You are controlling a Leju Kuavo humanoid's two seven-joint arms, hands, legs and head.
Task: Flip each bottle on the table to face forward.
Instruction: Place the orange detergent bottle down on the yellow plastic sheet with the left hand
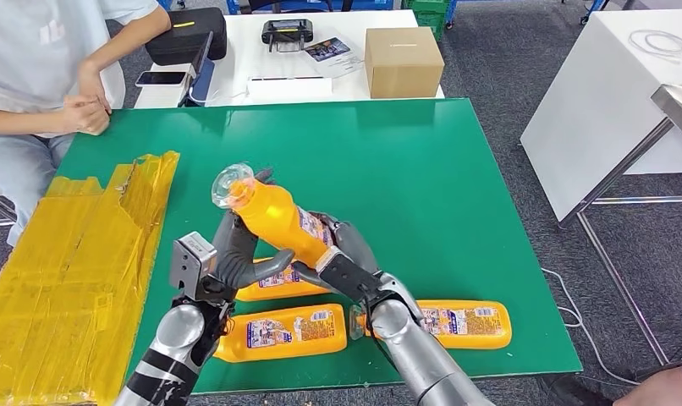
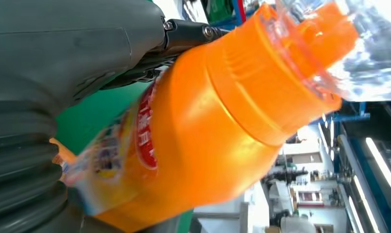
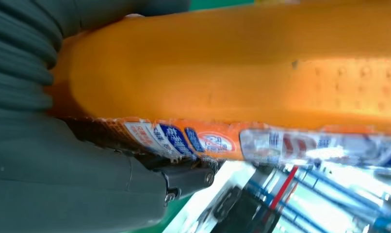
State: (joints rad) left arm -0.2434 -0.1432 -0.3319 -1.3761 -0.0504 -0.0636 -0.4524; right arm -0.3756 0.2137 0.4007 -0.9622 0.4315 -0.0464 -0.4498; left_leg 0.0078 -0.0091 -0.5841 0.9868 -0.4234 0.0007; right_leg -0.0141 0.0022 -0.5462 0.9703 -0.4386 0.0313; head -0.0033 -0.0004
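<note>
An orange bottle (image 1: 274,218) with a clear cap (image 1: 231,184) is lifted off the green table (image 1: 405,169), tilted with its cap up and to the far left. My left hand (image 1: 236,254) grips its upper body, and my right hand (image 1: 342,254) grips its lower body. Close up, the left wrist view has the bottle (image 2: 203,136) and its cap (image 2: 339,43), and the right wrist view has the bottle's side and label (image 3: 242,82). Three more orange bottles lie flat near the table's front edge: one (image 1: 283,286) under the hands, one (image 1: 283,330) in front, one (image 1: 460,323) to the right.
A sheet of yellow plastic wrap (image 1: 67,262) covers the table's left side. A person (image 1: 41,76) sits at the far left corner with hands on the edge. Behind stands a white table with a cardboard box (image 1: 403,61). Another white table (image 1: 608,93) stands to the right.
</note>
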